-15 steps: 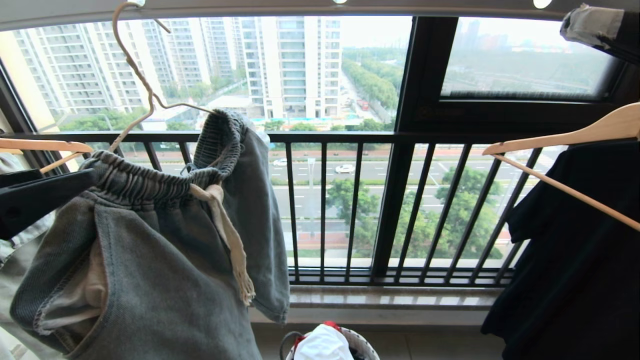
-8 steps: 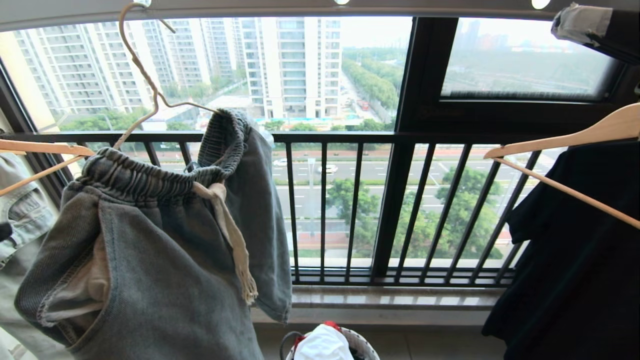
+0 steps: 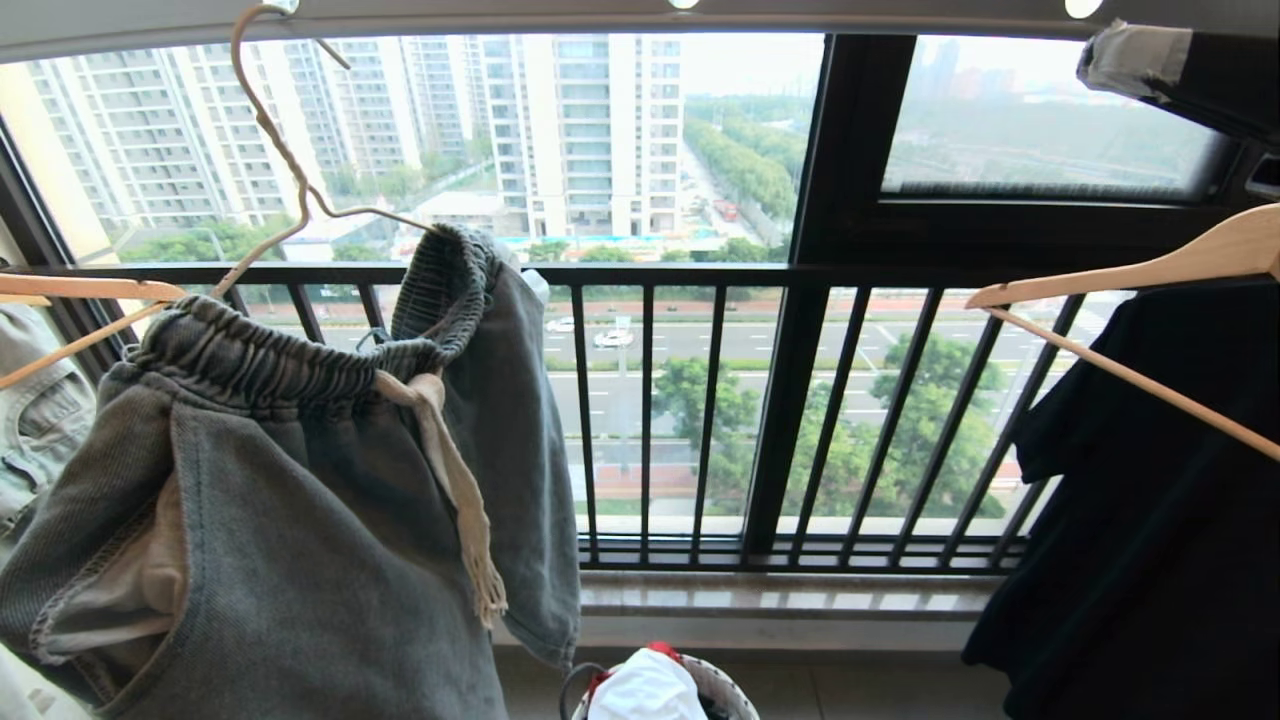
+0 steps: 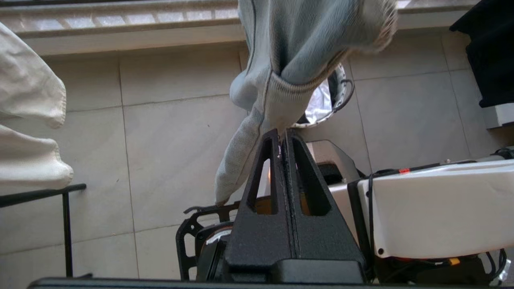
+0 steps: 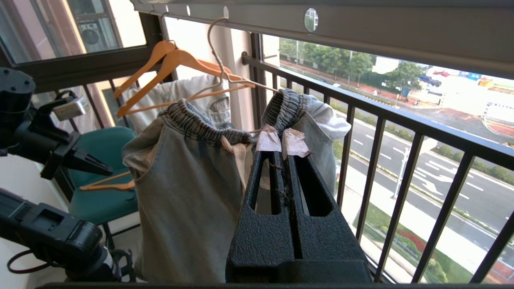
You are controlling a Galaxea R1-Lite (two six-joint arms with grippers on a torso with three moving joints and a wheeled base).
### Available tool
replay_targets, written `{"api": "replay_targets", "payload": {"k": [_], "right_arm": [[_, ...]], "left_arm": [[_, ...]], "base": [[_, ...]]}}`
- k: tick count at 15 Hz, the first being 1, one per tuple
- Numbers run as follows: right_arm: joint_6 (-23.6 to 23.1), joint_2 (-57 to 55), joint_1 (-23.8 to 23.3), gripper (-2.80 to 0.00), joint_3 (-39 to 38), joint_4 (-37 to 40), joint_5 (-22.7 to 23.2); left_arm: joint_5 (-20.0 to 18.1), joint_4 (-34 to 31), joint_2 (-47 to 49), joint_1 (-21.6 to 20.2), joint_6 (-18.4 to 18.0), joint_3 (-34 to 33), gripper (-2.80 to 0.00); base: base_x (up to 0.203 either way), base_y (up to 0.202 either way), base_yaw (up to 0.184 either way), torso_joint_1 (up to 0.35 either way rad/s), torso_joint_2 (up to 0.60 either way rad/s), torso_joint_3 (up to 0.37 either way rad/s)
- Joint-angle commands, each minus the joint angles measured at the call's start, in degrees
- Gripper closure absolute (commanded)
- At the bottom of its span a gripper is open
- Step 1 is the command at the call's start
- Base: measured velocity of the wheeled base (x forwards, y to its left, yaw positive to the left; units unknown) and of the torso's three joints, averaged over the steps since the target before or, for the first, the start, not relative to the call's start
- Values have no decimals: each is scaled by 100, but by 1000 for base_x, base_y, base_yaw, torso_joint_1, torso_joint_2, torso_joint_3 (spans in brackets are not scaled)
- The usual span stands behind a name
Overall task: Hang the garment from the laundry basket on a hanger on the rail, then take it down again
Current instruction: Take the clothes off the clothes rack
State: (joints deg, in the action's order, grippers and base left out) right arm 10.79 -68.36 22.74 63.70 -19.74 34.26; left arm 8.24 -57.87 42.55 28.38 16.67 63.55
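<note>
shorts (image 3: 300, 520) on wire hanger (image 3: 270, 140) | L gripper (image 4: 283, 136) pinches hem | R gripper (image 5: 281, 152) closed

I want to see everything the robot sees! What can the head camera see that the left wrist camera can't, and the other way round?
Only the head view shows the wire hanger hooked on the rail, the shorts' elastic waistband, the wooden hangers and the tower blocks outside.

Only the left wrist view shows the left gripper, shut on the shorts' hem, the tiled floor and the robot's white body.

Both show the denim shorts and the laundry basket beneath them.
</note>
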Motion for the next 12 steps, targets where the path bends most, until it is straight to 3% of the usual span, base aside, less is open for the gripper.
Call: {"api": "replay_targets", "payload": {"k": [1,5,8,9,10,12], "right_arm": [[8,-88,3,0,18,-13,19],[2,-162,3,0,22,-13,17],[2,-179,3,0,29,-13,20],[2,-187,3,0,29,-13,20],[2,-221,3,0,29,-21,20],[2,-243,3,0,29,-21,20]], "left_arm": [[-1,-28,-213,-7,113,-569,0],[20,668,-713,-8,249,-1930,0],[29,960,-1204,-8,258,-2401,0],[22,969,-1281,-8,262,-2465,-243],[20,977,-1349,-8,264,-2556,-280],[22,1273,-1468,-8,234,-2795,-280]], "base": [[0,0,0,0,0,0],[0,0,0,0,0,0],[0,0,0,0,0,0],[0,0,0,0,0,0],[0,0,0,0,0,0],[0,0,0,0,0,0]]}}
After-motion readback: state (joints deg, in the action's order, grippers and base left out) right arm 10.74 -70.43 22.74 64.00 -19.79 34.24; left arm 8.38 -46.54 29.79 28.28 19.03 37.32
